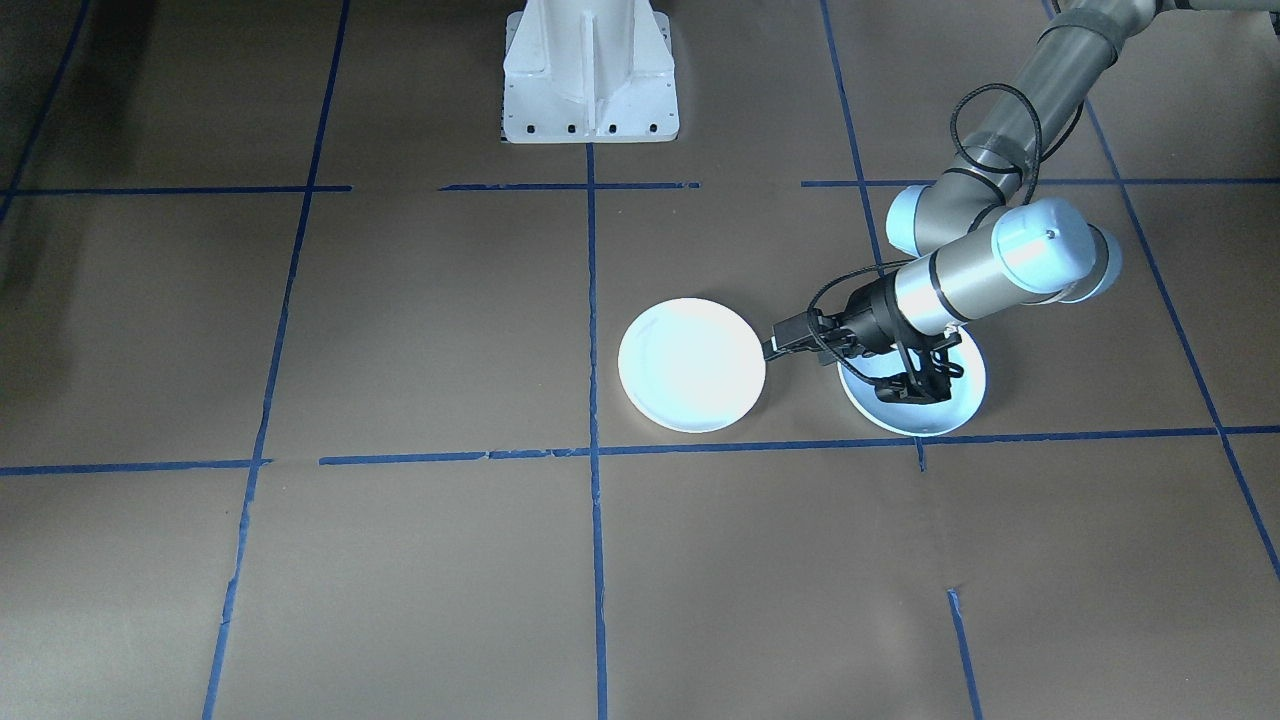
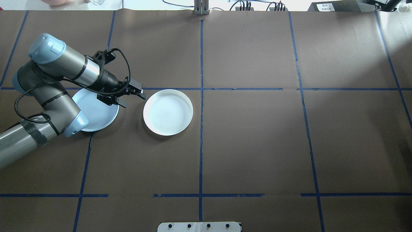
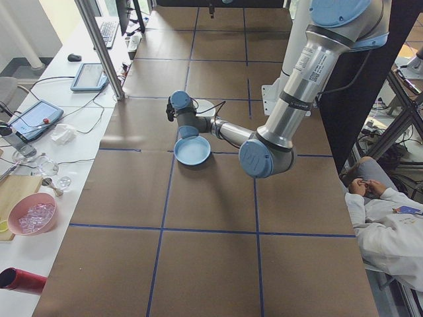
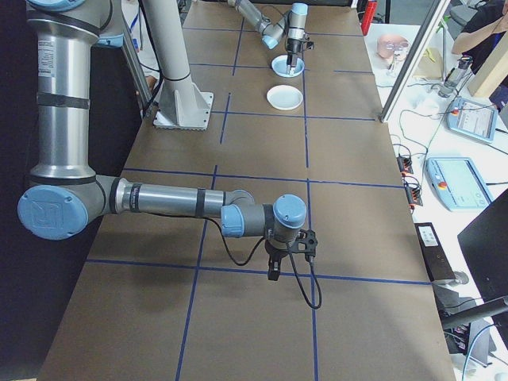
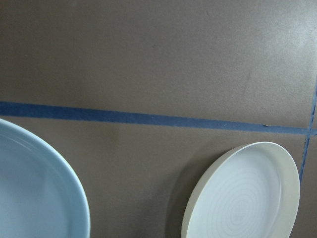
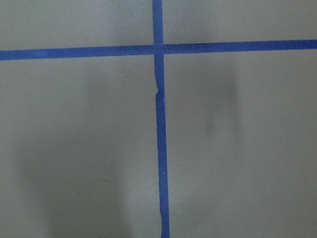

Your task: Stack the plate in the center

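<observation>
Left gripper [image 2: 116, 102] over blue plate [image 2: 93, 112] (rim).

No text can be read with confidence. The near arm [image 3: 299, 79] carries a small label up its forearm, well above its end effector [image 3: 170, 109], seemingly print, too blurred to read.

bare table gap [image 2: 132, 111] between plates [image 2: 167, 112]
</observation>
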You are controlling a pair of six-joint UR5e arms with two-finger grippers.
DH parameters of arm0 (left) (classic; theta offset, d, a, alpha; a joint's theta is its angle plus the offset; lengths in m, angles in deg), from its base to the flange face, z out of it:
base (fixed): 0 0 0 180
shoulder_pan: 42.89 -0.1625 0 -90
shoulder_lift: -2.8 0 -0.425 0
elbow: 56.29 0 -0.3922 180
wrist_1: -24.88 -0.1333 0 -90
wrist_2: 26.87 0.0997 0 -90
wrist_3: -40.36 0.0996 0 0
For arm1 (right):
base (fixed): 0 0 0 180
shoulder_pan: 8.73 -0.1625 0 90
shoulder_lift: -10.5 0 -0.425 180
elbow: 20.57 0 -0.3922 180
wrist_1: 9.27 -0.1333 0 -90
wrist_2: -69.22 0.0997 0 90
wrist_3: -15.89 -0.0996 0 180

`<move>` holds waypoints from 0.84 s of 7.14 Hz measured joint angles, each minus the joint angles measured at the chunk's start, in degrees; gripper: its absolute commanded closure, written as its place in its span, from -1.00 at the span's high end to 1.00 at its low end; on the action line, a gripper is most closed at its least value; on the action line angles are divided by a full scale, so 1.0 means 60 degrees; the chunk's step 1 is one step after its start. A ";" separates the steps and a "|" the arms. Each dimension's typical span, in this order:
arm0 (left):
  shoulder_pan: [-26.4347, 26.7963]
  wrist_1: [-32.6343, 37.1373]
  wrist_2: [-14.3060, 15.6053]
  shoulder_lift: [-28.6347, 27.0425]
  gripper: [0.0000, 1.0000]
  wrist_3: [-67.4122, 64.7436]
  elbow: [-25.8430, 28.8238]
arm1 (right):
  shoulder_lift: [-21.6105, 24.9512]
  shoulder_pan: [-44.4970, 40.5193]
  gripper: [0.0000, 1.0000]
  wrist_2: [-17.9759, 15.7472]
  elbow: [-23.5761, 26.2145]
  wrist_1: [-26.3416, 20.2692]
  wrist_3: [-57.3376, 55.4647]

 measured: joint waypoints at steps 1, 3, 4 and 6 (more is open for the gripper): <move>-0.0311 -0.0029 0.0415 -0.0064 0.81 -0.0060 -0.0008 | 0.0000 0.0000 1.00 0.0000 0.0000 0.0000 -0.0001; -0.0650 -0.0075 0.0853 -0.0119 0.51 -0.0073 0.0036 | 0.0000 0.0000 1.00 0.0000 0.0000 0.0000 0.0000; -0.0733 -0.0100 0.1049 -0.0125 0.40 -0.0067 0.0051 | 0.0000 0.0000 1.00 0.0000 0.0000 0.0000 0.0000; -0.0813 -0.0171 0.1182 -0.0129 0.33 -0.0047 0.0076 | 0.0000 0.0000 1.00 0.0000 0.0000 0.0000 0.0000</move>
